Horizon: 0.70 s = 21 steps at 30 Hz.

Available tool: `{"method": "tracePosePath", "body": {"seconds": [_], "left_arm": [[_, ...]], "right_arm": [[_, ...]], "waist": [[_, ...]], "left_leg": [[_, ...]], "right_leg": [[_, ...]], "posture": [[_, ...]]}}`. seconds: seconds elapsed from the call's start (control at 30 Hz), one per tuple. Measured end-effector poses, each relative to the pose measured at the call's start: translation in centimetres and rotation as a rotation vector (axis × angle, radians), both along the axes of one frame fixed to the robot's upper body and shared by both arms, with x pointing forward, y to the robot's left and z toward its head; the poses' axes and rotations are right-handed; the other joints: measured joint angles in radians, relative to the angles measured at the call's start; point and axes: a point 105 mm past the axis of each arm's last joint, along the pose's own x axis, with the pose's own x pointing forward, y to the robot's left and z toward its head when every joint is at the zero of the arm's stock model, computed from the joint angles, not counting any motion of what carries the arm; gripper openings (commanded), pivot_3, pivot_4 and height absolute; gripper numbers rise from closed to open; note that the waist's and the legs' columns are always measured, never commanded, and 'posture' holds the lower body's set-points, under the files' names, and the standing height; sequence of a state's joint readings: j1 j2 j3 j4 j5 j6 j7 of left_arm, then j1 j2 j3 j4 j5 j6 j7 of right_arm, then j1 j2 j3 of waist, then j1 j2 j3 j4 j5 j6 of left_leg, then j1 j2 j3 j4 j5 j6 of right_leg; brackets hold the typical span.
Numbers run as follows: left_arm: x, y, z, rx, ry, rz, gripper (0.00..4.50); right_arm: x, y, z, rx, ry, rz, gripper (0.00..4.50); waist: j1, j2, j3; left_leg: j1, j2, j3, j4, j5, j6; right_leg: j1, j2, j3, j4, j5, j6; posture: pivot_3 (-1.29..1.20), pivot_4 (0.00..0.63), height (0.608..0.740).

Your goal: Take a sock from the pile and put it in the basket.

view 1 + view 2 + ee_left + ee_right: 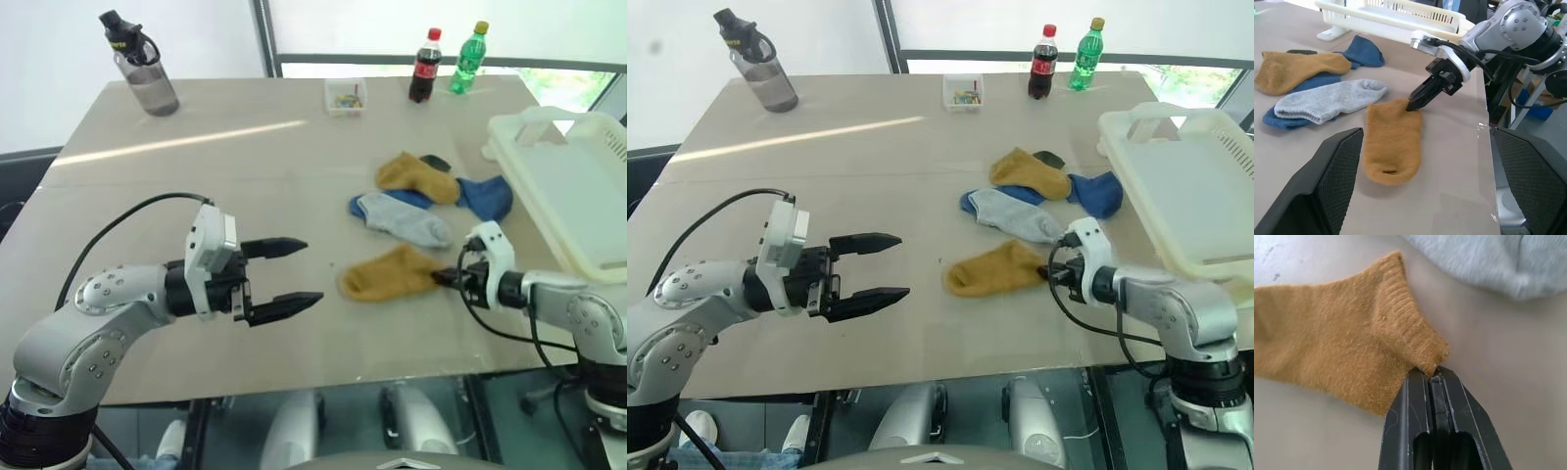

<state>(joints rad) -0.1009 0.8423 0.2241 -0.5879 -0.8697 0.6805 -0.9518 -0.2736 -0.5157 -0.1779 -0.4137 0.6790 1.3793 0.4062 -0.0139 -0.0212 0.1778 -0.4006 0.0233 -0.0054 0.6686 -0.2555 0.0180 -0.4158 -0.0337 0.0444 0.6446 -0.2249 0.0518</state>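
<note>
1. Left gripper: two black fingers spread wide, holding nothing, hovering over the near-left part of the pale beige desk, well apart from the socks.

2. Separated mustard-yellow ankle sock: lies flat on the desk, near of the pile and just beside it; its right-hand corner is puckered upward.

3. The pile, a loose heap of ankle socks: a light grey sock over a blue one, a second mustard-yellow sock behind, another blue sock to the right, and a dark scrap at the far edge. All rest on the desk, right of centre.

4. Right gripper: fingers pinched tight on the right-hand corner of the separated mustard-yellow sock, low at the desk surface.

5. Large white plastic rectangular basket with slotted sides and loop handle: at the right desk edge, near the pile, with no sock visible in it.

Status, as judged: the sock is grasped but not lifted. Remaining: raise it, carry it rightward over the basket rim, release.
</note>
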Motion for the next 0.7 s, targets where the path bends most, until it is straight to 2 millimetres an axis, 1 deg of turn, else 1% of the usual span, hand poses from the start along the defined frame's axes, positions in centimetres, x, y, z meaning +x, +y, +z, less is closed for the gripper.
{"method": "tracePosePath", "body": {"seconds": [0.1,0.17,0.37,0.43,0.47,0.5,0.53,0.6,0.7], "left_arm": [[0.0,0.0,0.0,0.003,-0.002,-0.002,4.50],[0.1,-0.1,-0.1,0.002,0.000,-0.008,4.50],[0.3,-0.3,-0.3,0.005,0.008,-0.027,4.50],[0.4,-0.3,-0.1,0.007,0.002,-0.026,4.50],[0.4,-0.3,-0.1,0.008,-0.001,-0.028,4.50],[0.4,-0.3,-0.1,0.008,-0.002,-0.029,4.50],[0.4,-0.3,-0.1,0.008,-0.003,-0.029,4.50],[0.4,-0.3,-0.1,0.009,-0.003,-0.029,4.50],[0.4,-0.3,-0.1,0.008,-0.004,-0.028,4.50]], "right_arm": [[-0.5,0.2,-0.1,0.017,0.010,-0.038,0.06],[-0.8,0.7,-0.1,0.028,0.017,-0.056,0.06],[-0.7,1.2,-0.1,0.041,0.026,-0.087,0.06],[-0.7,1.3,-0.1,0.043,0.025,-0.089,0.61],[-0.6,1.3,0.0,0.042,0.022,-0.088,0.80],[-0.6,1.5,0.0,0.042,0.018,-0.082,1.11],[-0.7,1.7,0.1,0.040,0.012,-0.073,1.68],[-0.7,1.8,0.3,0.035,0.001,-0.054,2.36],[-1.0,1.4,0.5,0.015,-0.004,-0.024,2.36]], "waist": [[-0.001,0.000,0.000],[-0.001,0.000,0.000],[-0.004,0.000,0.000],[-0.004,0.000,0.000],[-0.004,0.000,0.000],[-0.004,0.000,0.000],[-0.004,0.000,0.000],[-0.004,0.000,0.000],[0.000,0.000,0.000]], "left_leg": [[0.000,0.000,0.000,0.000,0.000,0.000],[0.000,0.000,0.000,0.000,0.000,0.000],[0.001,0.000,0.000,0.000,0.000,0.000],[0.001,0.000,0.000,0.000,0.000,0.000],[0.001,0.000,0.000,0.000,0.000,0.000],[0.001,0.000,0.000,0.000,0.000,0.000],[0.001,0.000,0.000,0.000,0.000,0.000],[0.001,0.000,0.000,0.000,0.000,0.000],[0.000,0.000,0.000,0.000,0.000,0.000]], "right_leg": [[0.000,0.000,0.000,0.000,0.000,0.000],[0.000,0.000,0.000,0.000,0.000,0.000],[0.000,0.000,0.000,0.000,0.000,0.000],[0.000,0.001,0.000,0.000,0.000,0.000],[0.000,0.000,0.000,0.000,0.000,0.000],[0.000,0.000,0.000,0.000,0.000,0.000],[0.000,0.000,0.000,0.000,0.000,0.000],[0.000,0.000,0.000,0.000,0.000,0.000],[0.000,0.000,0.000,0.000,-0.001,0.000]], "posture": [[0.00,0.150,0.740],[0.00,0.150,0.740],[0.00,0.150,0.740],[0.00,0.150,0.740],[0.00,0.150,0.740],[0.00,0.150,0.740],[0.00,0.150,0.740],[0.00,0.150,0.740],[0.00,0.150,0.740]]}}
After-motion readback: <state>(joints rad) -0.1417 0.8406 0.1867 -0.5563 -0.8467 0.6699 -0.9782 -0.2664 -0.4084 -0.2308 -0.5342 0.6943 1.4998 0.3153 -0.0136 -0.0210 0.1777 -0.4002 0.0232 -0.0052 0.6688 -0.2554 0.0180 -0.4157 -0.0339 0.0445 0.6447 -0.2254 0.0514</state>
